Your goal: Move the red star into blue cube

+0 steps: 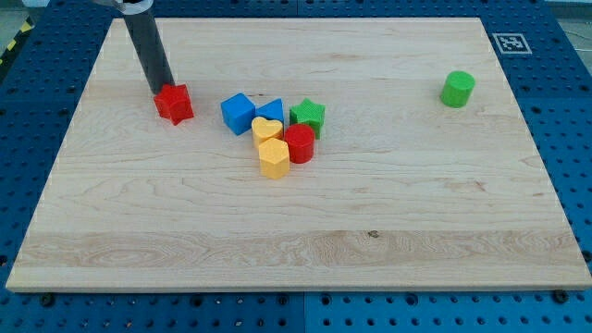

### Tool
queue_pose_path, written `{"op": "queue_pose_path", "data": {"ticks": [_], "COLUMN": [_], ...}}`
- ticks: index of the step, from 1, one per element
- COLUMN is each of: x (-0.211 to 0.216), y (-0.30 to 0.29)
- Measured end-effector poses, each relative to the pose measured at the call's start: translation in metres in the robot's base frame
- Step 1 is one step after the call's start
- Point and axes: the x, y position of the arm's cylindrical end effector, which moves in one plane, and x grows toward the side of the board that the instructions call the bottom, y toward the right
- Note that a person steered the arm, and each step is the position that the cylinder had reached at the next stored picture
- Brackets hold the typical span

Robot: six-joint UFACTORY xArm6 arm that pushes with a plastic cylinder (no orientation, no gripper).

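Camera view. Your rod ends in a plain tip (160,92); there is no claw to open or close, and it holds nothing. The tip rests on the board (388,250) at the view's left side of the red star (174,103), touching it or just short of touching; the frame does not settle which.

The star lies toward the board's top-left corner. The blue cube (238,113) lies to the star's right and slightly lower in the view, near but apart, with bare wood between them. Tip, star and cube stand almost in one line, so judge a push toward the view's right, angled slightly down, as the move required.

The star is small, bright red, with short blunt points, lying flat. Expect it to rotate if pushed off-centre.

Behind the cube sits a cluster: a blue wedge (271,111), green star (308,116), yellow heart, yellow hexagon, red cylinder (299,144). A green cylinder (457,89) stands well apart near the top-right corner.
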Motion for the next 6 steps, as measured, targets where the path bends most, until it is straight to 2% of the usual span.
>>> {"op": "queue_pose_path", "data": {"ticks": [3,6], "x": [0.002,0.01], "y": [-0.043,-0.019]}}
